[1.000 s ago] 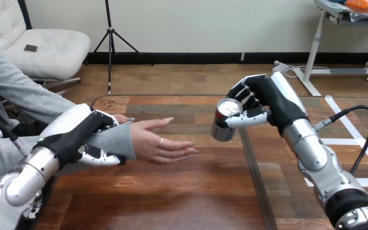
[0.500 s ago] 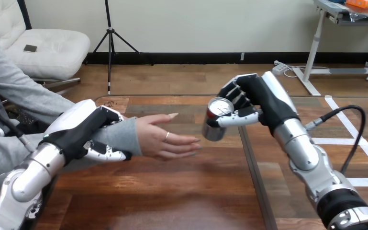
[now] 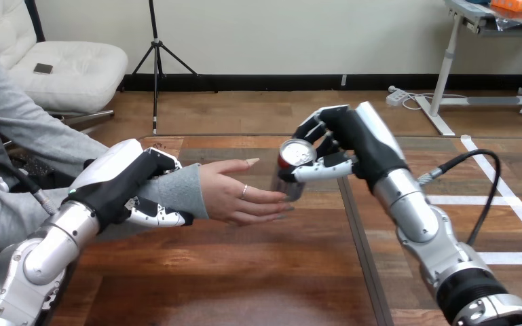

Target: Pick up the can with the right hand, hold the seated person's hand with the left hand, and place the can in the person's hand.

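Head view: the robot's right hand point(image 3: 350, 144) has its fingers and thumb curled round a red and silver metal can point(image 3: 292, 157), carrying it tilted above the brown wooden table point(image 3: 244, 272), right at the fingertips of the person's hand point(image 3: 234, 197). That hand is held open, thumb up. The robot's left hand point(image 3: 123, 182) is wrapped round the person's grey-sleeved wrist point(image 3: 180, 193).

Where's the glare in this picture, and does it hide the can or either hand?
Head view: glare sits on the lid of the can; its side, the right hand curled round it and the left hand curled round the person's wrist are evenly lit; a soft shadow lies on the table under the person's hand.
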Controlling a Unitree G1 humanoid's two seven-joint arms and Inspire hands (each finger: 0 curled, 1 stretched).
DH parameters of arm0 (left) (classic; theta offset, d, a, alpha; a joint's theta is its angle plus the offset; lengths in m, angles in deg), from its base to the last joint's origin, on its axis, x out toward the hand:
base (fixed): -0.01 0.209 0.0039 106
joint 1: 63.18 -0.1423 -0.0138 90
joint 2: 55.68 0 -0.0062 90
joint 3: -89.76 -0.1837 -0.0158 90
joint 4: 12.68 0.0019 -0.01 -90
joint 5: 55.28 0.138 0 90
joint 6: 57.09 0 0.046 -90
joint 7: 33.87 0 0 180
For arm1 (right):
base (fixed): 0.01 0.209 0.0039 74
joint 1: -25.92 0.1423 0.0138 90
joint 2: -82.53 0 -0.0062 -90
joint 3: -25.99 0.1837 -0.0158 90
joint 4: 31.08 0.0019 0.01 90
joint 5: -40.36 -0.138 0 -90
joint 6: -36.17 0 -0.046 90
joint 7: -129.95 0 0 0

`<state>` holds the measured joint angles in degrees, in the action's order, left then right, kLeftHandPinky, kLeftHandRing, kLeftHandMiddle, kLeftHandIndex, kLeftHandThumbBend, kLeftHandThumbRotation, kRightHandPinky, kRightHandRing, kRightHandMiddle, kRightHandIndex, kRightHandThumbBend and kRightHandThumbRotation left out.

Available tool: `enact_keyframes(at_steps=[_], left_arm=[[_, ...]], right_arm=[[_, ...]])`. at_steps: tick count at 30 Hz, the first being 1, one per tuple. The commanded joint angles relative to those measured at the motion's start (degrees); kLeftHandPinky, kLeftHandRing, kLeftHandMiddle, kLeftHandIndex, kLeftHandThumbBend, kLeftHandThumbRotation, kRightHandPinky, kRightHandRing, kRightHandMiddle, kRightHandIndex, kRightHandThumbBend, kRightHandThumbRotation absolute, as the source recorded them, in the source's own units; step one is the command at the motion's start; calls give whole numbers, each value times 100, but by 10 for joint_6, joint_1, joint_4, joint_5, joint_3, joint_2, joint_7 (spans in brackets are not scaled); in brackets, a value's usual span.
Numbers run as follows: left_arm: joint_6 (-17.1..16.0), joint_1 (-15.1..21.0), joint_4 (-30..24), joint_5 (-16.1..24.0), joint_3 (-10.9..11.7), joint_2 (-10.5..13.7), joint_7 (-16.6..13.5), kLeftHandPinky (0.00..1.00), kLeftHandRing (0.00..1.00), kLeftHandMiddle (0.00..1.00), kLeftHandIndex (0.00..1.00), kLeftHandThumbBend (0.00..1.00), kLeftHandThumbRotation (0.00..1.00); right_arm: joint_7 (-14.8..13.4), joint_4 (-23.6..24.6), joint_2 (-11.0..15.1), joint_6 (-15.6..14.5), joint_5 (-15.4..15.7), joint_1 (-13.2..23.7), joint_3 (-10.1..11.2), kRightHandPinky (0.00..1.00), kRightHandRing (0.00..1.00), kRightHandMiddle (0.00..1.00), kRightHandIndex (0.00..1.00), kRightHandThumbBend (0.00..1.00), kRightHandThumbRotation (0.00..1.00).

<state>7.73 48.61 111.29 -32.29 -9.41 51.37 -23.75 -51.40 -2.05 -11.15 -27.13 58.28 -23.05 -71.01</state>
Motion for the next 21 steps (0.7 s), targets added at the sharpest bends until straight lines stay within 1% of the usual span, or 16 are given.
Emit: enact_keyframes(at_steps=[1, 6, 9, 15, 21], left_arm=[[-16, 80, -49, -28, 18, -24, -10, 19, 24, 35, 43, 37, 0], [-15, 81, -49, -30, 18, -25, -7, 19, 25, 36, 43, 37, 0], [-14, 80, -50, -29, 18, -25, -8, 19, 25, 37, 43, 37, 0], [-13, 80, -50, -28, 17, -27, -9, 20, 26, 38, 43, 36, 0], [-16, 82, -48, -25, 15, -28, -8, 20, 26, 38, 43, 36, 0]], right_arm=[[-2, 46, -15, 18, -8, 85, -2, 34, 36, 41, 45, 68, 0], [2, 47, -22, 21, -8, 86, -2, 34, 36, 41, 45, 68, 0], [5, 48, -28, 17, -9, 87, -3, 34, 36, 41, 45, 68, 0], [2, 53, -36, 15, -4, 90, -8, 34, 36, 41, 45, 68, 0], [8, 56, -44, 14, -9, 92, -10, 34, 36, 41, 45, 68, 0]])
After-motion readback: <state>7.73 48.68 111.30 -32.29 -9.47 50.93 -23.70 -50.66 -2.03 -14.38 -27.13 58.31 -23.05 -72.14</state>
